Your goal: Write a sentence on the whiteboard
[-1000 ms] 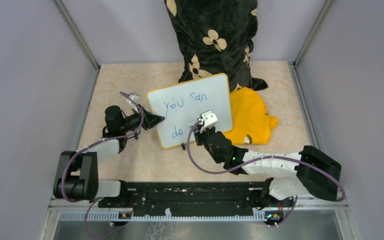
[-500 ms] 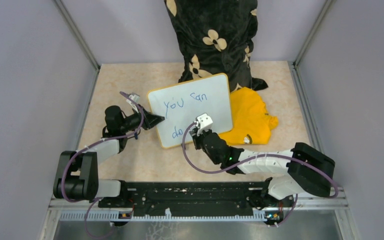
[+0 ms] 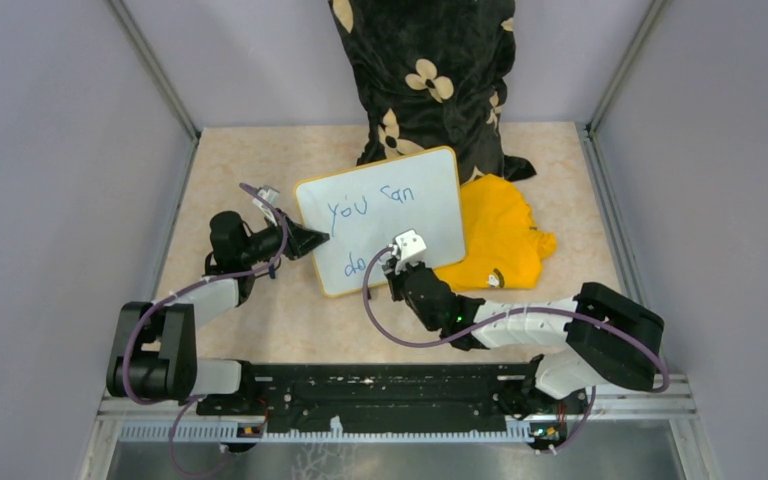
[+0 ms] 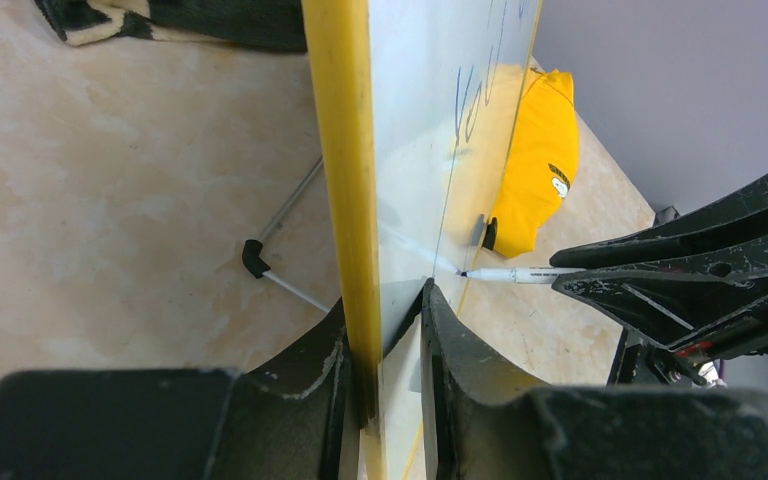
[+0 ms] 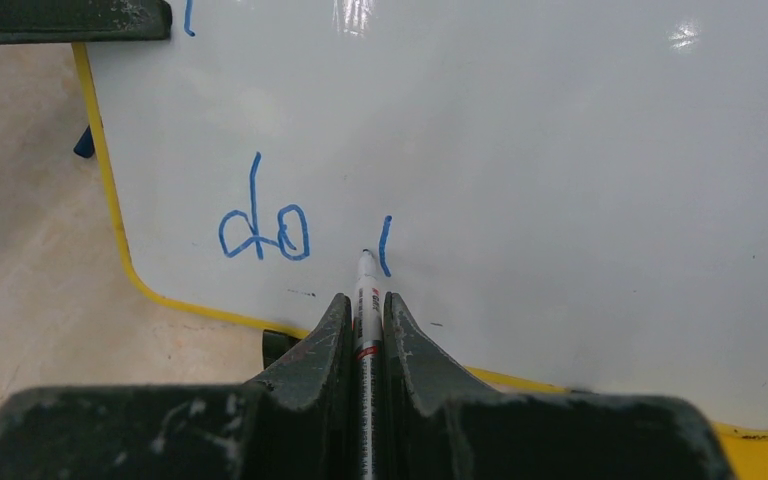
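Observation:
The whiteboard (image 3: 400, 215) stands tilted on the table, and my left gripper (image 3: 312, 240) is shut on its yellow left edge (image 4: 345, 150). The sentence (image 3: 370, 203) reads "you can" in blue on top. Below it are "do" (image 5: 263, 230) and a short stroke (image 5: 385, 245). My right gripper (image 5: 365, 300) is shut on a white marker (image 5: 366, 280). The marker's tip is at the board just left of that stroke. Seen from above, the right gripper (image 3: 397, 262) hides the stroke. In the left wrist view the left gripper (image 4: 385, 300) clamps the board (image 4: 410, 120).
A yellow cloth (image 3: 500, 235) lies right of the board, partly under it. Black flowered fabric (image 3: 430, 70) hangs at the back behind the board. The board's wire stand leg (image 4: 280, 255) rests on the table behind it. Grey walls close in both sides.
My right gripper with the marker has come down slightly at the lower line. The left arm and the board have not moved.

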